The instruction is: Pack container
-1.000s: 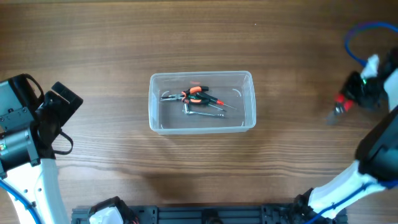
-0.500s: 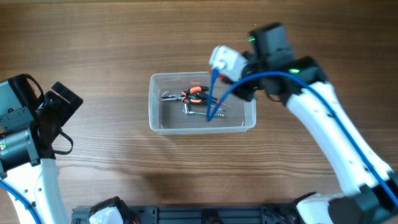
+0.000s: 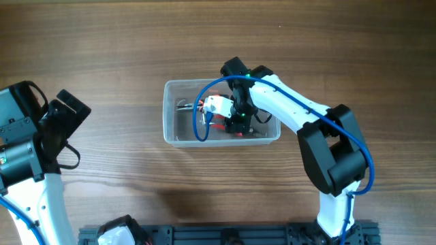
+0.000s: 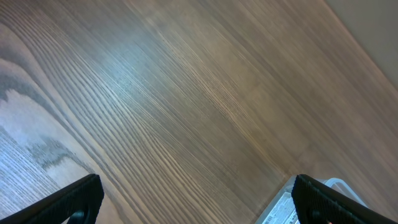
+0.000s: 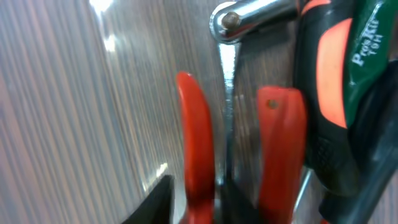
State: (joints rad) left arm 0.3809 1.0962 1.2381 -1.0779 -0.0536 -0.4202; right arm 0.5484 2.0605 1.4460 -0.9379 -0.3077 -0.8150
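The clear plastic container (image 3: 167, 112) sits mid-table in the overhead view. It holds several hand tools, among them a metal tool tip (image 3: 184, 105). My right gripper (image 3: 238, 126) is down inside the container. In the right wrist view it (image 5: 236, 199) is opening around red-handled pliers (image 5: 194, 143), which lie low over the tub floor. Next to the pliers are a chrome wrench (image 5: 239, 18) and a black, orange and green screwdriver handle (image 5: 336, 74). My left gripper (image 3: 68, 112) is open and empty at the far left, away from the container.
A blue cable (image 3: 199, 122) loops from the right wrist across the tub's left half. The left wrist view shows bare wood between the open fingers (image 4: 199, 199) and a pale plastic corner (image 4: 283, 208) at the bottom right. The arm bases stand along the front edge.
The right arm has swung in from the far right of the table, carrying the red-handled tool. It has come over the container and lowered into it. The left arm has not moved.
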